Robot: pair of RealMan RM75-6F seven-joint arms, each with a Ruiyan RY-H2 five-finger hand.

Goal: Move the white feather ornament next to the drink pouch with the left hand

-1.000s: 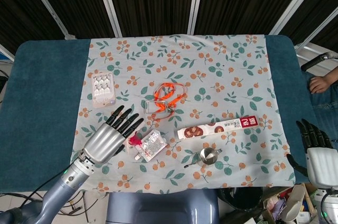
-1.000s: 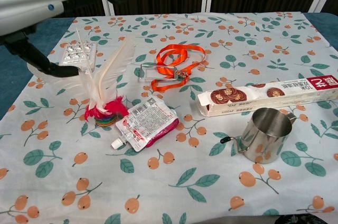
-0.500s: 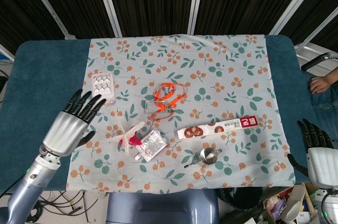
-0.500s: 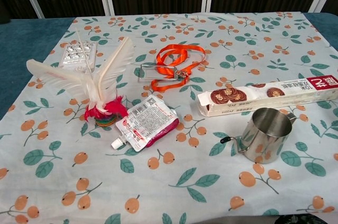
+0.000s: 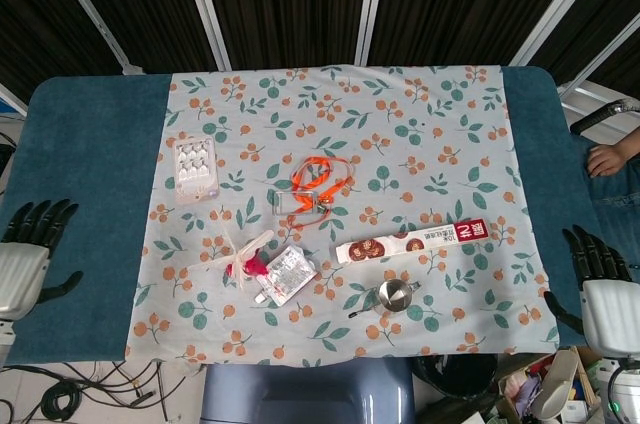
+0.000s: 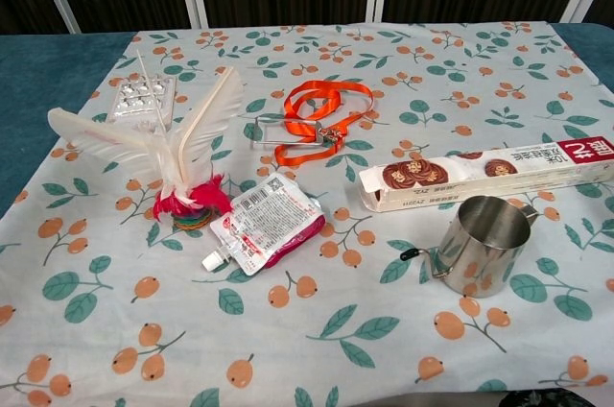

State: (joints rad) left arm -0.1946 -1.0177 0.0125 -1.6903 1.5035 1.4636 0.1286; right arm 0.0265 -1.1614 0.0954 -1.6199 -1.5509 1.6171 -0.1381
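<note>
The white feather ornament [image 6: 168, 162] stands upright on its red-fringed base, and that base sits just beside the drink pouch [image 6: 267, 226], close enough that in the chest view the two look to be touching or nearly so. By the look of things, the placing is done. Nothing grips the ornament now.

The left hand [image 5: 22, 262] hangs well off to the side, over the bare blue table [image 5: 85, 194] beyond the edge of the floral tablecloth [image 5: 420, 124]; from it, both ornament and pouch lie far across toward the robot's right. Its fingers are spread and it holds nothing. The right hand [image 5: 605, 294] is at the opposite corner, beyond the cloth's other edge, fingers apart and also holding nothing. Neither hand shows in the chest view.

What is left, I'd judge, is little or nothing: perhaps only parking the arm, since the ornament stands free and steady.

As for room, the left hand has open blue table all around it, with the table's near edge close below. Between it and the ornament the cloth carries only a blister pack [image 5: 194, 169], farther up. The crowded ground is past the pouch: an orange lanyard [image 5: 318, 184], a long biscuit box [image 5: 415, 241] and a steel cup [image 5: 397, 296] near the front edge. The tall feathers lean outward toward the left hand, so any return pass should come in high.
</note>
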